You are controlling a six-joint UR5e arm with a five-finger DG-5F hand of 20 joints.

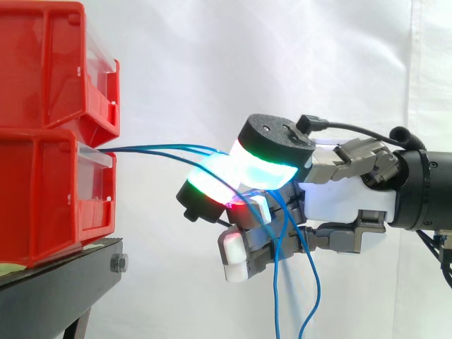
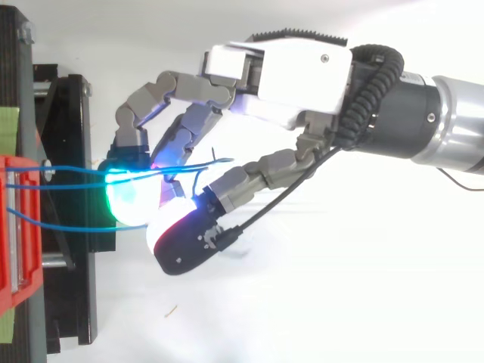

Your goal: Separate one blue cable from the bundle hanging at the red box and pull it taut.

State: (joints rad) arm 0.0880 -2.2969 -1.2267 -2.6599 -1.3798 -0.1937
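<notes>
Thin blue cables [image 1: 162, 149] leave the gap between the two stacked red bins [image 1: 49, 205] and run almost level to my hand [image 1: 339, 201], a short way right of the bins. The hand's fingers are curled, and the green-glowing pads [image 1: 261, 169] close together over the strands. Below the hand the cable tails [image 1: 275, 296] hang loose. From above, three blue strands [image 2: 68, 171] span from the red bin [image 2: 15, 227] to the hand [image 2: 287, 76]. Two enter between the curled fingers. The third [image 2: 76, 227] runs lower, to the green pad [image 2: 128, 200].
The bins rest on a black stand [image 1: 63, 282] at the left, with its frame [image 2: 76, 302] under the cables. A white curtain [image 1: 212, 56] hangs behind. The arm [image 2: 446, 121] comes in from the right.
</notes>
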